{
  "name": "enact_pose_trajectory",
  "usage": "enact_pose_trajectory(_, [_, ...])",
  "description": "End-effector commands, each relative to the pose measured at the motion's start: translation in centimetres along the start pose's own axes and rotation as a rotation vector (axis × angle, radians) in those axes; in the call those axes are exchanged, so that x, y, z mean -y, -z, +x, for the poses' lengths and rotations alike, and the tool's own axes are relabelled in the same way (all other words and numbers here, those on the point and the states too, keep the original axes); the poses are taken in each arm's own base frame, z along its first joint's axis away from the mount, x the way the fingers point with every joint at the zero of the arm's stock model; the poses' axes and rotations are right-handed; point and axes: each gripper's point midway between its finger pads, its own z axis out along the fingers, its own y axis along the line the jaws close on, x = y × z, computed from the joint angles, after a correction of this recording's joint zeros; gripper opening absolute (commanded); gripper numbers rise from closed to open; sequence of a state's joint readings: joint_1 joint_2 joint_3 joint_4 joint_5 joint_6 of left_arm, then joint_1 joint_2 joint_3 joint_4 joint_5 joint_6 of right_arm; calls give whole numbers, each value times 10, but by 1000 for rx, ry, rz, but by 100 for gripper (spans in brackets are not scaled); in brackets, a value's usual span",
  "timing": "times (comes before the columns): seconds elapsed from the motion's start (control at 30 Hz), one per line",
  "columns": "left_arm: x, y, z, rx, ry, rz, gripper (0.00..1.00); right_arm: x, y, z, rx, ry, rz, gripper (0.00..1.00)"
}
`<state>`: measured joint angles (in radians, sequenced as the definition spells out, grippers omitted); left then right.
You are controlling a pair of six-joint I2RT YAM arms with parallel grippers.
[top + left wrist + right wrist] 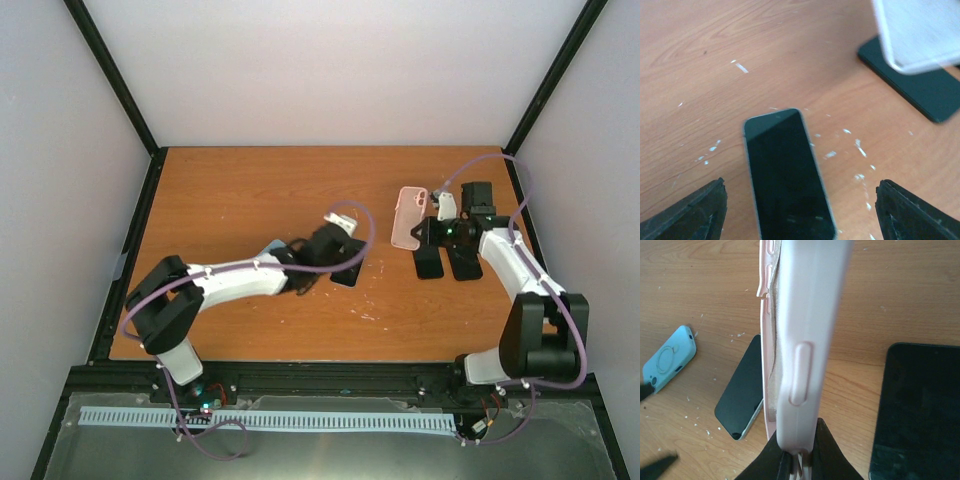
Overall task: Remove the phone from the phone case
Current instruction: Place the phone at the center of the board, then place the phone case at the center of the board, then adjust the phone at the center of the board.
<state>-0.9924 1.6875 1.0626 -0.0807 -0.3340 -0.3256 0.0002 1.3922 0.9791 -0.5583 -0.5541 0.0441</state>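
Phone [787, 175] lies flat and screen up on the wooden table [230, 190], bare of any case, at the bottom centre of the left wrist frame. The left gripper [800, 185] is spread wide over it, one dark finger [690, 212] in the lower left corner and the other in the lower right, and neither touches the phone. White flecks dot the wood around it.

Right of centre in the top view, two black slabs [430, 262] lie side by side on the table, just below the right gripper [425, 228]. That gripper is pinched on the bottom end of the pink phone case [805, 340], which stands on edge and runs up the middle of the right wrist frame with its side button facing the camera. The case is well apart from the phone.

Just left of the left gripper in the top view, a light blue case [667, 357] lies back up beside the phone.
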Motion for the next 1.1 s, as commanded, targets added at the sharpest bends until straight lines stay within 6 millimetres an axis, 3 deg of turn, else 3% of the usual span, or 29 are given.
enact_pose_trajectory(0.0, [-16,-7,25,-165,269,239,82,-8,-12,15,-115,-84,-103,3])
enact_pose_trajectory(0.13, [-22,-6,33,-215,400,350,85,-5,-28,32,-209,-161,-144,3])
enact_pose_trajectory(0.4, [-11,-7,59,-295,441,434,84,11,-54,71,-380,-252,-147,3])
enact_pose_trajectory(0.6, [-21,-14,81,-327,458,368,83,6,-68,80,-442,-237,-176,3])
enact_pose_trajectory(1.07, [-10,-29,93,-357,480,424,78,1,-87,95,-520,-267,-218,4])
